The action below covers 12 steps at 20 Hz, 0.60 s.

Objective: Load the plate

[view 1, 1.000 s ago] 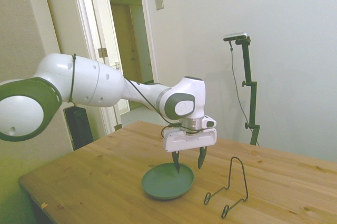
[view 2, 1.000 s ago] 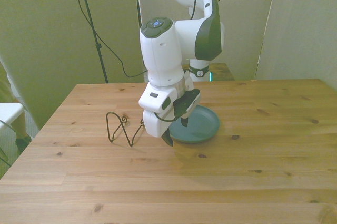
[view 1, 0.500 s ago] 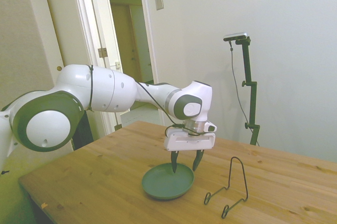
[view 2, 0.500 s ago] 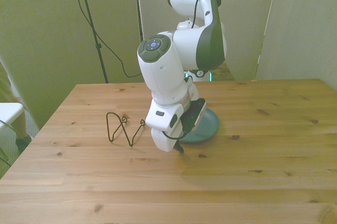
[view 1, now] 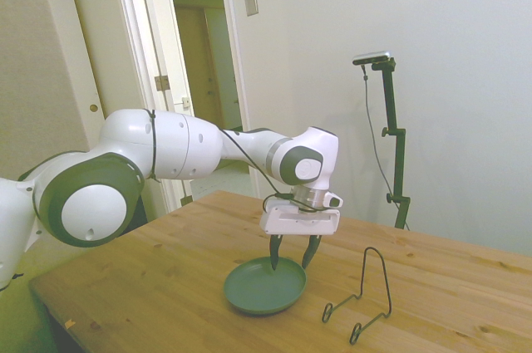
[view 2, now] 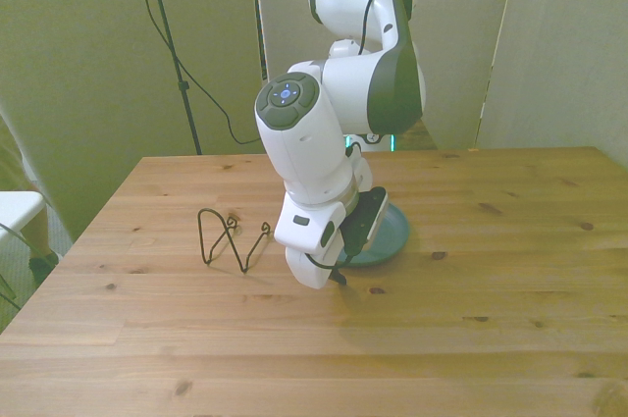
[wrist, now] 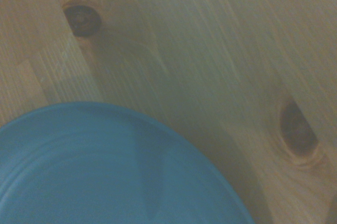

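The grey-green plate (view 1: pixel 259 289) lies flat on the wooden table (view 1: pixel 150 286). In the front view the wrist hides most of the plate (view 2: pixel 392 233). My gripper (view 1: pixel 290 264) points down at a slight tilt and is open, with nothing between its fingers. It hangs low at the plate's rim, on the side nearest the front view's camera. One finger is over the plate's inside and the other fingertip (view 2: pixel 340 281) is just outside the rim. The wrist view shows the plate's rim (wrist: pixel 105 166) as blue against the wood, close up.
A thin black wire stand (view 1: pixel 364 296) rests on the table beside the plate, at the front view's left of the wire stand's neighbour (view 2: pixel 232 240). Behind the table in the side view is an open doorway (view 1: pixel 199 79).
The gripper has come down closer to the plate and shifted toward its rim on the front camera's side. The arm's elbow has swung lower. The plate and stand have not moved.
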{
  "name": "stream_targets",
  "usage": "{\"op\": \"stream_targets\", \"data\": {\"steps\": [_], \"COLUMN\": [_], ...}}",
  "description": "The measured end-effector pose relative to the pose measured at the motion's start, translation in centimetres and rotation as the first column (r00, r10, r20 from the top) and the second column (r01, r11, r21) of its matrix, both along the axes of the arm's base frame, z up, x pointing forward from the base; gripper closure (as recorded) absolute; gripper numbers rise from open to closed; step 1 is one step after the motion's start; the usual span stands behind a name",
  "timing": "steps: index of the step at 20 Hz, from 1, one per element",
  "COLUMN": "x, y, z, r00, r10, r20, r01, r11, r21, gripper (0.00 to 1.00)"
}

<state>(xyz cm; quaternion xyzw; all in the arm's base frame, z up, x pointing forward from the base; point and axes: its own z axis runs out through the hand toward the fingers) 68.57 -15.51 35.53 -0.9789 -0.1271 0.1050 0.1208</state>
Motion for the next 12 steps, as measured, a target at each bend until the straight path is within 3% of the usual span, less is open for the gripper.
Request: {"op": "stream_targets", "data": {"steps": [12], "x": [1.6], "y": [2.5], "z": [-0.5], "r00": [0.998], "r10": [0.055], "r20": [-0.018], "r01": [-0.057], "r11": [0.992], "r21": [-0.109], "gripper": [1.00]}}
